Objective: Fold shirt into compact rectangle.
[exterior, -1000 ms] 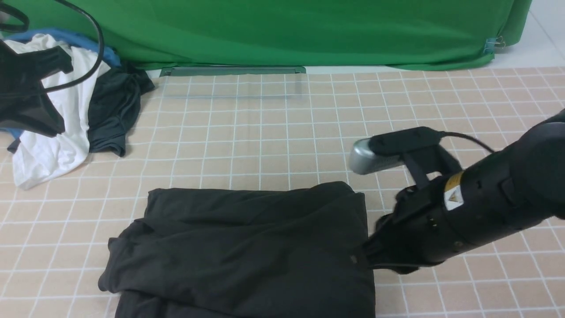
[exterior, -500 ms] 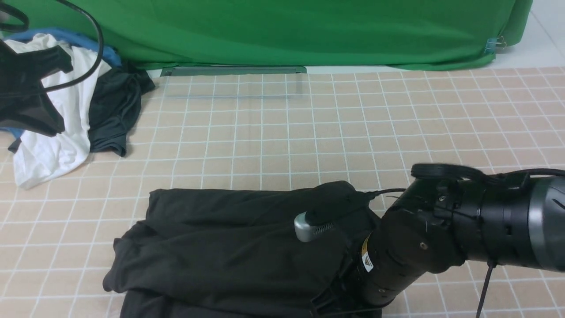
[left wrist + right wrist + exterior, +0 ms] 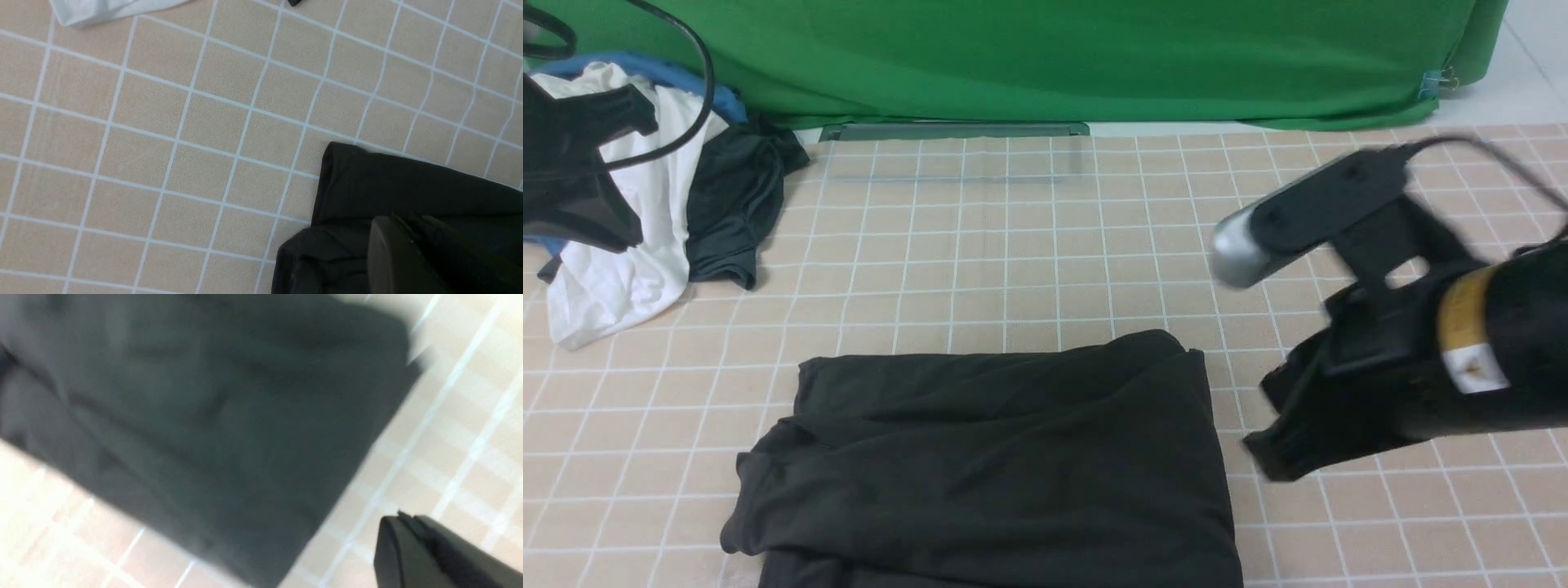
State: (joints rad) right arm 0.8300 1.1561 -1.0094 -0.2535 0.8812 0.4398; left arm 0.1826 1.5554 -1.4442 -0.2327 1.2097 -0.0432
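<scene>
While folded flat, shirt (image 3: 988, 457) beside closed right hand (image 3: 1270, 457).

Front view: mounted between the arms, facing forward and down across the gridded worktop (image 3: 1029, 245) toward the green backdrop (image 3: 1029, 57) at 12 o'clock. Left wrist view: close, looking down. Right wrist view: closer, blurred. All three views share the folded shirt (image 3: 996, 457) (image 3: 408, 196) (image 3: 204, 416).

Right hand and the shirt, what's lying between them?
Nothing: in the front view only bare checked cloth separates the shut right hand from the folded shirt's right edge. They do not touch.
</scene>
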